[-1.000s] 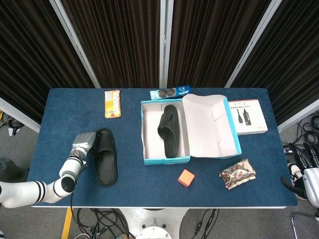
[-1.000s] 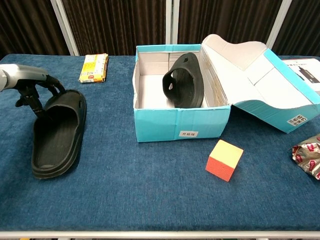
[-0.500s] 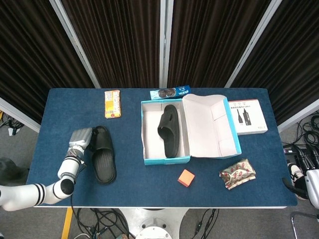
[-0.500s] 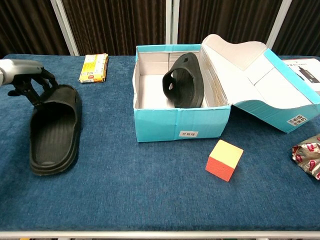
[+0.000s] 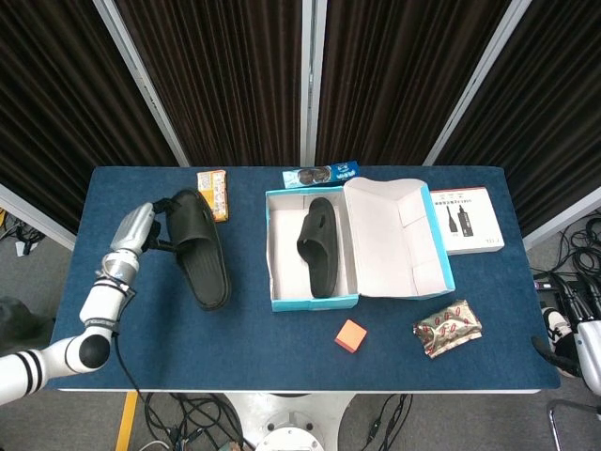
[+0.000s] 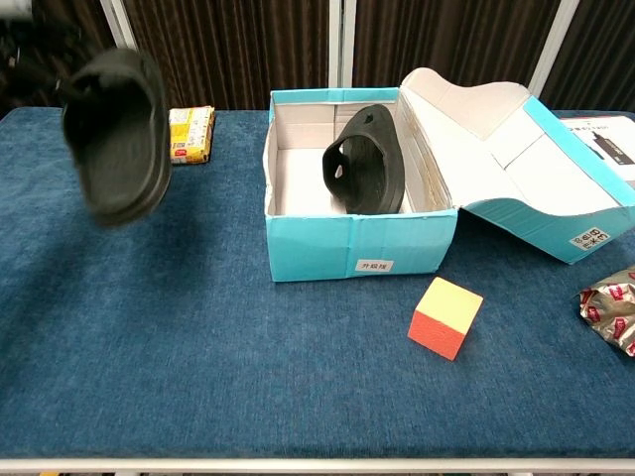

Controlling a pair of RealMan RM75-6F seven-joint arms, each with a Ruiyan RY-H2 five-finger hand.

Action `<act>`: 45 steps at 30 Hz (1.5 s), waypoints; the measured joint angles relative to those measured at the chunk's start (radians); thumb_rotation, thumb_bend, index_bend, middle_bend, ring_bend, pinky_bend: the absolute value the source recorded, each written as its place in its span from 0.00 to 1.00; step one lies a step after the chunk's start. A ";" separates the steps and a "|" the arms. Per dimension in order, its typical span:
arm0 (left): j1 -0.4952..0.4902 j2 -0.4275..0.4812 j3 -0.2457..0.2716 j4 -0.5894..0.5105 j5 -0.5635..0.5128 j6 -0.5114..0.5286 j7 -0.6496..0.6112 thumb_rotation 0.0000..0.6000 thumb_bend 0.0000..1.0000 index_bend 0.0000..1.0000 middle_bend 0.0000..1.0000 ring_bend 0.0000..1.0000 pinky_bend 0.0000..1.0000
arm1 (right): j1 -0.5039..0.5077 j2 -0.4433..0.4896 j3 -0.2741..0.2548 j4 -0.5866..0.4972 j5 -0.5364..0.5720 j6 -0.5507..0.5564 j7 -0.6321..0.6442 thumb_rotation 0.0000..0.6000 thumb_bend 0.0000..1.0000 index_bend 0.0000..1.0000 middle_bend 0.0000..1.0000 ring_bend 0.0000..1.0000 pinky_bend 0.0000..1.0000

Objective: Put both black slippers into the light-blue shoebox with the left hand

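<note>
Lifted now off the blue table (image 5: 141,329), slipper (image 5: 199,249) hangs before dark curtains (image 5: 225,75).

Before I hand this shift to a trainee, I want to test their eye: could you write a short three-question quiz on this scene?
1. True or false: one black slipper already lies in the light-blue shoebox.
2. Which hand holds the second black slipper?
3. The orange cube sits: A) inside the shoebox, B) on the table in front of the shoebox, C) on the white booklet.

Key: 1 true; 2 the left hand, slipper lifted off the table; 3 B.
</note>
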 measured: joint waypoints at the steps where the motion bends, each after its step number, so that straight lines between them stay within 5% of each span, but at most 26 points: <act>1: 0.003 0.001 -0.016 0.002 0.029 -0.011 -0.038 1.00 0.00 0.63 0.64 0.91 0.86 | 0.000 0.000 0.000 -0.001 -0.001 0.000 -0.001 1.00 0.10 0.06 0.18 0.00 0.06; 8: -0.028 -0.073 -0.128 0.086 0.189 -0.137 -0.311 1.00 0.00 0.64 0.64 0.90 0.84 | -0.005 0.009 -0.001 -0.016 0.003 0.004 -0.016 1.00 0.10 0.06 0.18 0.00 0.06; 21: -0.230 -0.343 -0.209 0.402 0.204 -0.272 -0.400 1.00 0.00 0.63 0.63 0.89 0.74 | -0.011 0.019 -0.002 -0.049 0.010 0.004 -0.056 1.00 0.10 0.06 0.18 0.00 0.06; 31: -0.269 -0.458 -0.212 0.500 0.172 -0.267 -0.404 1.00 0.00 0.62 0.63 0.85 0.31 | -0.012 0.022 0.000 -0.058 0.020 -0.004 -0.067 1.00 0.10 0.06 0.18 0.00 0.06; 45: -0.286 -0.605 -0.194 0.653 0.219 -0.224 -0.416 1.00 0.00 0.62 0.63 0.80 0.14 | -0.013 0.027 0.002 -0.065 0.022 -0.004 -0.075 1.00 0.10 0.06 0.18 0.00 0.06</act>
